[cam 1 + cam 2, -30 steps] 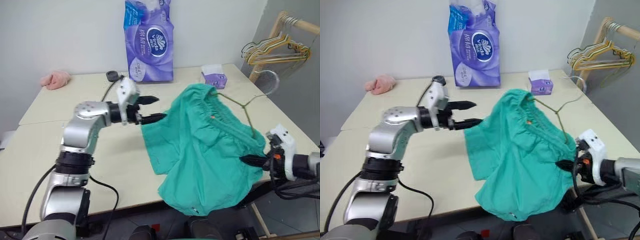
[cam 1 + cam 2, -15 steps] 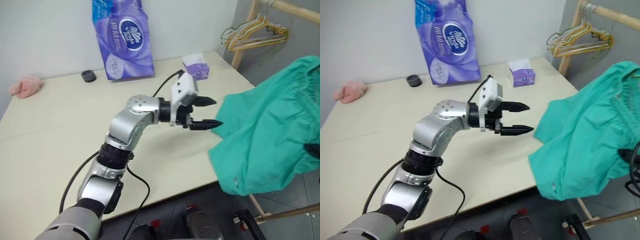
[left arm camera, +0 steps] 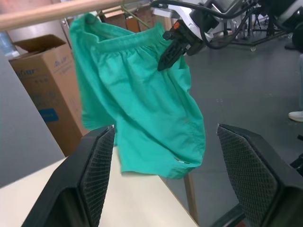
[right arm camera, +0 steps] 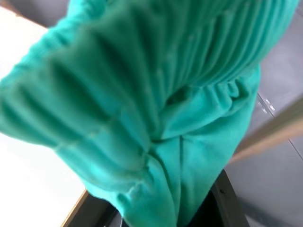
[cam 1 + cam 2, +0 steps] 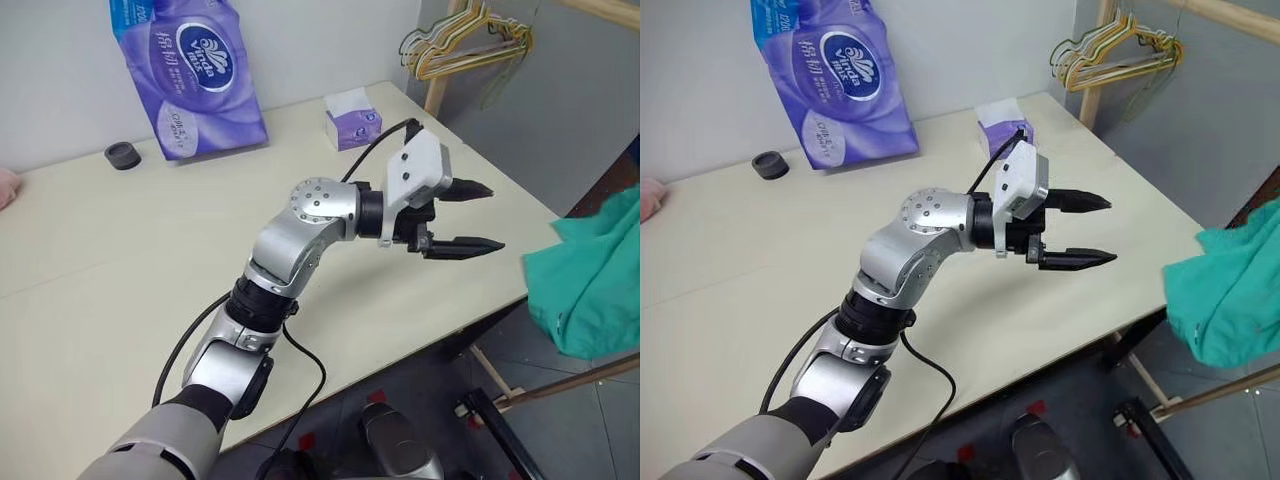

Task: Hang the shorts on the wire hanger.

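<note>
Reaching toward the table's (image 5: 120, 260) right edge, the left gripper (image 5: 462, 217) points level toward 3 o'clock in the head views, its two black fingers spread wide with nothing between them. Beyond that edge, at 4 o'clock from the gripper and well apart from it, the shorts (image 5: 590, 272) hang in the air off the table. From the left wrist they show whole (image 3: 137, 99), waistband uppermost just under a wooden rail (image 3: 57, 12), with the right gripper (image 3: 173, 45) pinching the waistband, fingers pressed together on the fabric. From the right wrist the gathered waistband lies close against the camera. Farther back on the table, a small purple tissue box (image 5: 352, 103) stands at 11 o'clock from the left gripper, a purple tissue-roll pack (image 5: 190, 75) and a small black cap (image 5: 123, 155) farther left. Bunched hangers (image 5: 462, 45) hang on a wooden rack at 12 o'clock.
</note>
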Robot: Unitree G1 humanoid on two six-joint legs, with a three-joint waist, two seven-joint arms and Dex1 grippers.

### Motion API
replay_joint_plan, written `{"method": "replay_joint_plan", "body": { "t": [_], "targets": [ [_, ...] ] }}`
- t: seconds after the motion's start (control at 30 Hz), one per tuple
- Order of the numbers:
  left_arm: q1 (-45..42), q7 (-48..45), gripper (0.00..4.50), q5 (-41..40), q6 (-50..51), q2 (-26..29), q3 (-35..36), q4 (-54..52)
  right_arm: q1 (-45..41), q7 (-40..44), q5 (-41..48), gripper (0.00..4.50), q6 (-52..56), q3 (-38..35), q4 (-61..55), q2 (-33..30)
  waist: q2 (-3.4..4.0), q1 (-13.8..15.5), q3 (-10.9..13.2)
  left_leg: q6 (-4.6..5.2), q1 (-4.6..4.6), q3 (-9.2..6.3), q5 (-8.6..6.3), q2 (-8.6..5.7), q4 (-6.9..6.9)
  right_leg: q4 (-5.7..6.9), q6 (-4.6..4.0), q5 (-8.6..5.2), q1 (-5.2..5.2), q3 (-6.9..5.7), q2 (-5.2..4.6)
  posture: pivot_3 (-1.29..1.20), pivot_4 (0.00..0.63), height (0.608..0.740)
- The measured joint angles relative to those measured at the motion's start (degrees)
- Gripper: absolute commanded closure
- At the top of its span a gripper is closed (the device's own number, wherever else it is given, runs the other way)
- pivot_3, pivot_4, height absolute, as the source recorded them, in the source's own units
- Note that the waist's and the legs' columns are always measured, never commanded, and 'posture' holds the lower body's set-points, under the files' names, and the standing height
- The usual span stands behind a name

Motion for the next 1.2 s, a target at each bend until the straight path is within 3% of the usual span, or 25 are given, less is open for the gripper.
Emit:
{"method": "replay_joint_plan", "body": {
  "t": [0.17, 0.47, 0.6, 0.83, 1.2],
  "targets": [
    [-0.1, 1.0, 0.86, 0.6, -0.6, -1.1, -1.0, 0.2, -5.0, 8.9, -6.9, 4.5, 0.6, 7.9, 11.7, -7.2, 0.18, -0.1, 0.3, 0.2, 0.03, 0.43, -0.08, 0.02, -0.23, -0.56, 0.32, 0.18, -0.01, 0.43, 0.03, -0.45, 0.217, 0.74],
    [-0.4, 2.1, 0.86, 1.1, -1.6, -3.8, -1.7, 0.6, -10.6, 35.0, -27.2, 4.5, 0.7, 21.3, 21.6, -12.0, 0.26, 0.8, 0.8, 0.35, 0.01, 0.51, -0.2, 0.0, -0.24, -0.58, 0.52, 0.08, -0.07, 0.5, -0.07, -0.42, 0.216, 0.74],
    [-1.0, 2.2, 0.86, 1.3, -1.9, -4.8, -1.7, 1.7, -10.8, 42.6, -33.3, 4.5, 2.6, 21.6, 21.3, -12.1, 0.23, 1.0, 0.8, 0.35, 0.01, 0.51, -0.21, 0.0, -0.24, -0.57, 0.53, 0.08, -0.07, 0.51, -0.07, -0.43, 0.213, 0.74],
    [-3.5, 2.0, 0.86, 1.5, -3.1, -7.0, -1.7, 5.5, -7.9, 48.2, -42.9, 4.5, 3.5, 17.6, 15.2, -9.6, 0.19, 1.2, 0.8, 0.35, 0.0, 0.5, -0.21, 0.0, -0.23, -0.57, 0.56, 0.09, -0.07, 0.51, -0.08, -0.44, 0.205, 0.74],
    [-6.2, 0.9, 0.78, 1.8, -7.2, -11.1, -1.5, 12.5, -8.8, 51.8, -52.5, 1.01, 9.4, 10.0, 6.8, -6.6, 0.26, 0.6, 0.8, 0.35, 0.01, 0.52, -0.22, 0.0, -0.25, -0.5, 0.57, 0.09, -0.12, 0.54, -0.08, -0.46, 0.193, 0.74]
  ]
}}
